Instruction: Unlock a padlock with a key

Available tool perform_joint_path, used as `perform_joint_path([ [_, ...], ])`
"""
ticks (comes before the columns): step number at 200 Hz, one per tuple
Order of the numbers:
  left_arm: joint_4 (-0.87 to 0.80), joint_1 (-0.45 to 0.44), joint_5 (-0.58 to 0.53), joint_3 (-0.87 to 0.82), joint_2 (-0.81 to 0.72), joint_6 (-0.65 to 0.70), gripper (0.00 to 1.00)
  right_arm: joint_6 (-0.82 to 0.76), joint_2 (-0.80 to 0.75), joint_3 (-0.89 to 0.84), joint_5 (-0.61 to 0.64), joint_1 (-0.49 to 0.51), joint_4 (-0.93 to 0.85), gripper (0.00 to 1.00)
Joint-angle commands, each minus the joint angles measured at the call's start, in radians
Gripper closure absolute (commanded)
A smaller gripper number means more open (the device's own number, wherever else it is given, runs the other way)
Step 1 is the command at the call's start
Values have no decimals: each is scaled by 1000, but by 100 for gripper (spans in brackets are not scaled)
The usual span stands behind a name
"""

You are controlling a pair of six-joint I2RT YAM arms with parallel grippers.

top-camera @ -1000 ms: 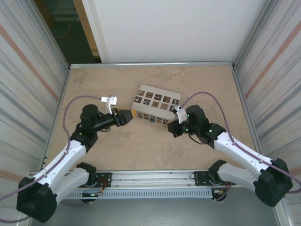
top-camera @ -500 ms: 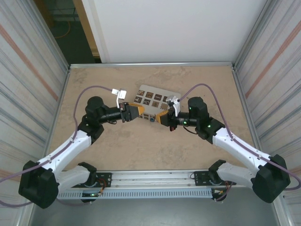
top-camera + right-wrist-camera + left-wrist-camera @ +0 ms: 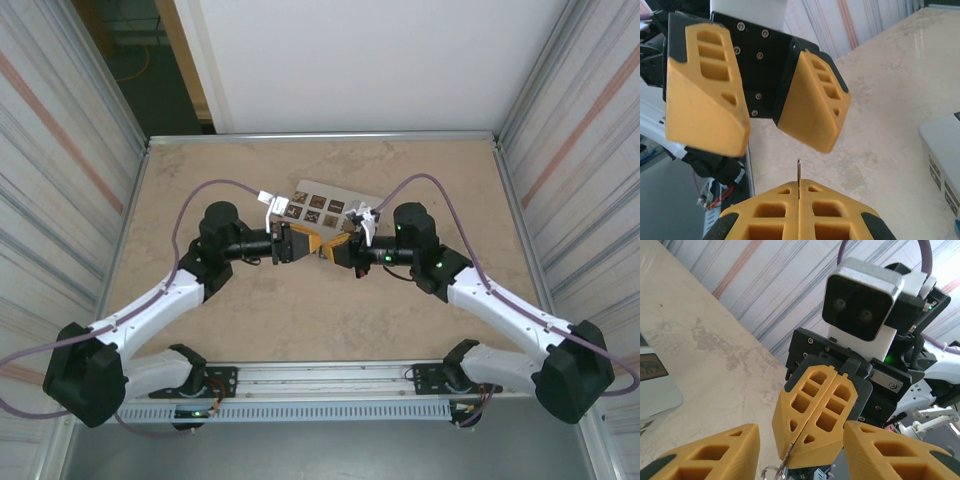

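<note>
Right jaws pinch key (image 3: 798, 172), seen from right wrist.

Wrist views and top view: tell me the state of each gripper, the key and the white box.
left gripper: open, fingers either side of the right gripper's tip.
right gripper: shut on the key.
key: pinched, ring end sticking out past the fingertips.
white box: flat on the table, patterned face up.
</note>
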Motion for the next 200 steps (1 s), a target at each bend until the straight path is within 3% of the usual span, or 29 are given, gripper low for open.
perform_joint_path([
  [1, -31, -6, 15, 31, 0, 56, 53, 0, 12, 37, -23, 10, 25, 100],
  [71, -59, -15, 10, 30, 9, 80, 67, 10, 17, 40, -9, 16, 32, 100],
  [102, -57, -19, 11, 31, 10, 84, 79, 16, 20, 40, -1, 17, 32, 100],
  [134, -51, -21, 4, 30, 7, 84, 100, 27, 23, 40, 11, 17, 32, 100],
  [154, -43, -21, -18, 24, -6, 80, 100, 39, 23, 40, 12, 13, 33, 100],
  [200, -16, -22, -139, -22, -76, 72, 100, 151, -10, -7, -11, -39, 116, 77],
])
